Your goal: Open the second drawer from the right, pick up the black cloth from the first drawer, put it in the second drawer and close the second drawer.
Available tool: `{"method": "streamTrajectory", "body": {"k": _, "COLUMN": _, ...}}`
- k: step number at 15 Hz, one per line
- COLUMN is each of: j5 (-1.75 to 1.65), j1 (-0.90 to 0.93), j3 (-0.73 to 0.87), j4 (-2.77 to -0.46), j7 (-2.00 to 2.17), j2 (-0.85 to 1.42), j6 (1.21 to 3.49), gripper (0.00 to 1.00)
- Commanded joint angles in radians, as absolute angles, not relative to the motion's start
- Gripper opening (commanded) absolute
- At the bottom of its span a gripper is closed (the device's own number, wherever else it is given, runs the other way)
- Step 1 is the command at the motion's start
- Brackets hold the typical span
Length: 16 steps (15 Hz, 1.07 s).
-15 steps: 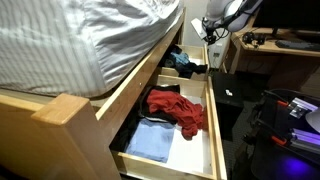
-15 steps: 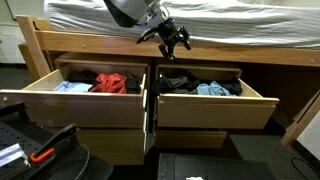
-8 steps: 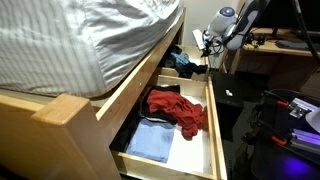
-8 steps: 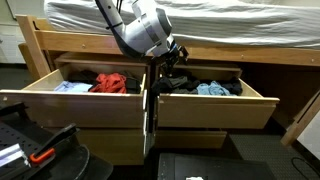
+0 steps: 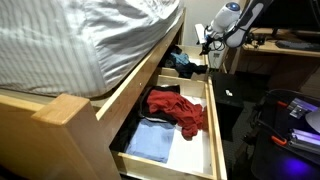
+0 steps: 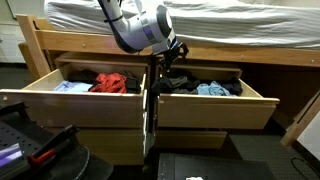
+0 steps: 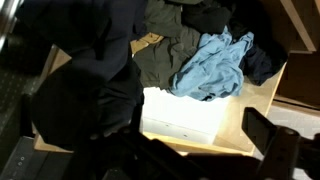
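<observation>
Two bed drawers, both pulled open. Gripper (image 6: pixel 170 58): jaws spread wide with nothing between them, poised above the inner end of the first drawer (image 6: pixel 215 100). Black cloth (image 6: pixel 178 82): heaped in that drawer directly beneath the jaws, clear of both fingers. Light blue cloth (image 7: pixel 212 65): on the white drawer bottom, just beyond the black heap. Second drawer (image 6: pixel 70 98): off to the jaws' side, holding a red cloth (image 6: pixel 112 82).
</observation>
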<state>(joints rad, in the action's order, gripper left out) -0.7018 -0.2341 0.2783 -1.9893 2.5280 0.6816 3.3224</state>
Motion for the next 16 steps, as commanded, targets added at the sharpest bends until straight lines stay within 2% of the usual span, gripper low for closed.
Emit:
{"method": "streamTrajectory", "body": {"k": 1, "j5": -0.731, "j1": -0.501, "j3": 0.008, "j4": -2.050, "j7": 2.511, "j2": 0.648, "j6": 3.347, "gripper": 1.00}}
{"method": "streamTrajectory", "body": {"k": 3, "j5": -0.799, "j1": -0.647, "j3": -0.144, "j4": -2.037, "j7": 2.534, "j2": 0.694, "j6": 3.314, "gripper": 1.00}}
{"method": "streamTrajectory", "body": {"k": 4, "j5": -0.561, "j1": -0.504, "j3": -0.029, "j4": -2.063, "j7": 2.355, "j2": 0.661, "j6": 3.330, "gripper": 1.00}}
{"method": "streamTrajectory", "body": {"k": 8, "j5": -0.399, "j1": -0.515, "j3": -0.065, "j4": -2.069, "j7": 2.204, "j2": 0.672, "j6": 3.329, "gripper": 1.00}}
{"method": "streamTrajectory", "body": {"k": 9, "j5": -0.343, "j1": -0.528, "j3": -0.097, "j4": -2.077, "j7": 2.179, "j2": 0.660, "j6": 3.320, "gripper": 1.00}}
{"method": "streamTrajectory", "body": {"k": 10, "j5": -0.481, "j1": -0.650, "j3": -0.212, "j4": -2.045, "j7": 2.260, "j2": 0.688, "j6": 3.287, "gripper": 1.00}}
{"method": "streamTrajectory", "body": {"k": 14, "j5": -0.549, "j1": -0.901, "j3": -0.514, "j4": -1.983, "j7": 2.243, "j2": 0.862, "j6": 3.197, "gripper": 1.00}}
{"method": "streamTrajectory", "body": {"k": 15, "j5": -0.320, "j1": -0.743, "j3": -0.387, "j4": -2.057, "j7": 2.102, "j2": 0.756, "j6": 3.255, "gripper": 1.00}}
{"method": "streamTrajectory", "body": {"k": 16, "j5": -0.329, "j1": -0.793, "j3": -0.440, "j4": -2.047, "j7": 2.098, "j2": 0.787, "j6": 3.239, "gripper": 1.00}}
